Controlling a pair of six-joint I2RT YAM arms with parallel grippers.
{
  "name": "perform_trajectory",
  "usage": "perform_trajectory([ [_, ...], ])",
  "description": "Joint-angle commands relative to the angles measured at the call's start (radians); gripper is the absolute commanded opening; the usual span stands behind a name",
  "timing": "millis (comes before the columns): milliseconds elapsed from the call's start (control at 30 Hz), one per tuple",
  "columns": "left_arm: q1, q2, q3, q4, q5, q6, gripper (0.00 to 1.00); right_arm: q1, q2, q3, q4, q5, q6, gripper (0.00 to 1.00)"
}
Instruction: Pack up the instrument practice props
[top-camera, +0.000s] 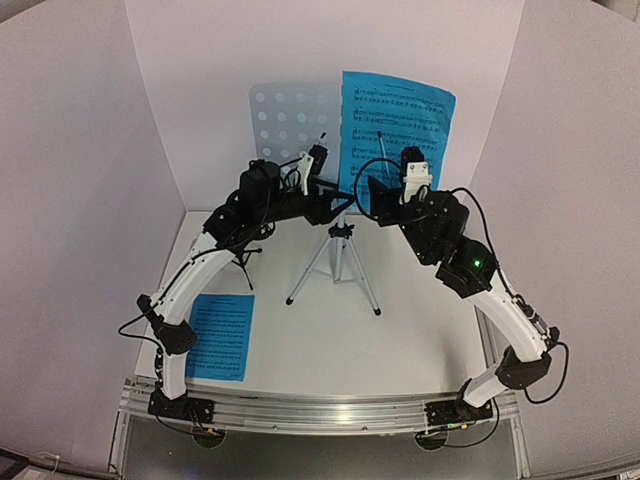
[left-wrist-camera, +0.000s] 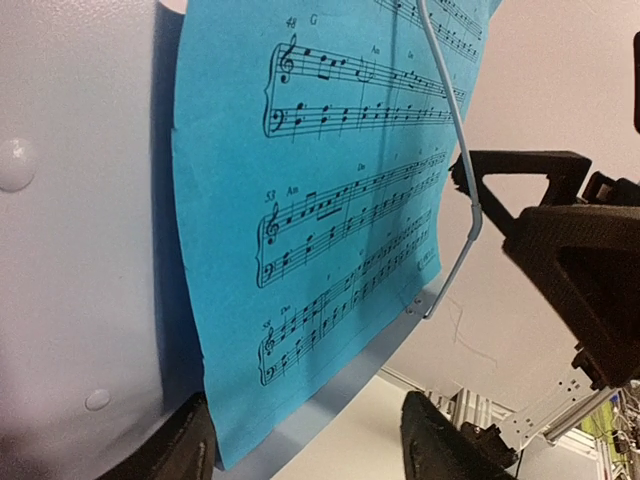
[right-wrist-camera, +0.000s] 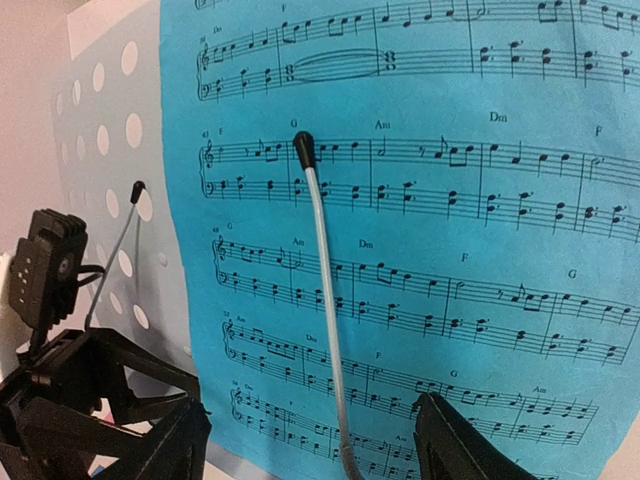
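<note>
a: what's nearest you?

b: at seven o'clock, by my left base, a loose blue page (top-camera: 220, 335) lies flat on the table (top-camera: 420, 330). past it is the small black mic stand (top-camera: 243, 262), then the music stand (top-camera: 285, 115) at twelve.

a: grippers?

b: both are up at the propped blue page (top-camera: 395, 125). the left gripper (left-wrist-camera: 310, 440) is wide, straddling its bottom edge. the right gripper (right-wrist-camera: 310, 440) is wide, facing the wire arm (right-wrist-camera: 325, 300). neither holds anything.

a: step?

b: freeing that page, i judge. the wire must swing clear first, or the paper tears. i see no pink microphone.
</note>
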Motion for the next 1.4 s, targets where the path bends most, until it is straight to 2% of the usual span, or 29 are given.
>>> perform_trajectory([
  [0, 0.004, 0.032, 0.025, 0.063, 0.046, -0.004, 0.51, -0.016, -0.022, -0.004, 0.052, 0.009, 0.009, 0.63],
  [67, 0.004, 0.039, 0.039, 0.067, 0.046, 0.005, 0.44, -0.019, -0.021, -0.007, 0.053, 0.011, 0.009, 0.59],
  [233, 0.004, 0.043, 0.027, 0.095, 0.073, 0.002, 0.40, -0.025, -0.028, -0.022, 0.060, 0.019, 0.015, 0.49],
  [433, 0.005, 0.051, 0.033, 0.115, 0.055, 0.000, 0.04, -0.027, -0.033, -0.025, 0.064, 0.018, 0.014, 0.28],
  [467, 0.005, 0.050, 0.034, 0.116, 0.054, 0.000, 0.01, -0.027, -0.037, -0.030, 0.065, 0.020, 0.014, 0.24],
  [533, 0.005, 0.044, 0.033, 0.115, 0.045, 0.003, 0.00, -0.028, -0.043, -0.038, 0.068, 0.023, 0.013, 0.16],
  [767, 0.007, 0.002, 0.021, 0.102, 0.050, 0.057, 0.00, -0.028, -0.057, -0.055, 0.080, 0.032, 0.012, 0.01],
  [1067, 0.024, -0.126, 0.025, 0.017, -0.007, 0.220, 0.00, -0.029, -0.068, -0.067, 0.098, 0.043, 0.012, 0.00],
  [1133, 0.029, -0.154, 0.008, -0.022, -0.010, 0.297, 0.00, -0.030, -0.072, -0.071, 0.101, 0.050, 0.012, 0.00],
  [1267, 0.067, -0.226, -0.058, -0.058, -0.026, 0.370, 0.00, -0.030, -0.077, -0.078, 0.108, 0.058, 0.017, 0.00],
  [1367, 0.093, -0.263, -0.037, -0.124, -0.044, 0.420, 0.00, -0.030, -0.076, -0.078, 0.111, 0.058, 0.016, 0.00],
])
